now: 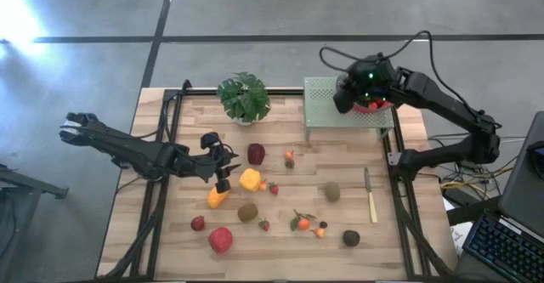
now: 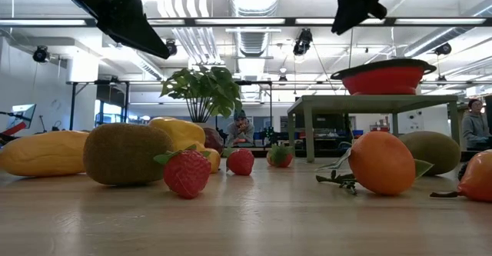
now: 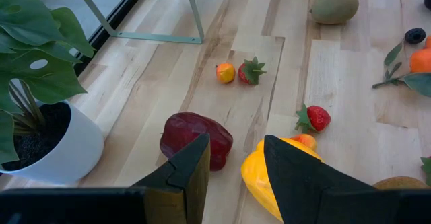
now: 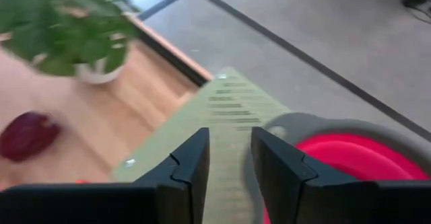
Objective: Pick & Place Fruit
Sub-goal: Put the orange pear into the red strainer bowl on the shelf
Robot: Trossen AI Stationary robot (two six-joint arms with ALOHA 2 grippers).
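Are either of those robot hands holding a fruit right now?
No. The left hand hovers empty above the yellow fruit; the right hand, also empty, is over the red bowl.

A lab or open workshop — exposed ceiling ducts, strip lights, concrete floor, desks with seated people.

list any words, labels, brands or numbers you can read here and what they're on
None: no view shows readable text.
The fruit, red bowl, green stand, potted plant and knife carry no visible lettering.
The room behind the table in the low view shows no legible sign.
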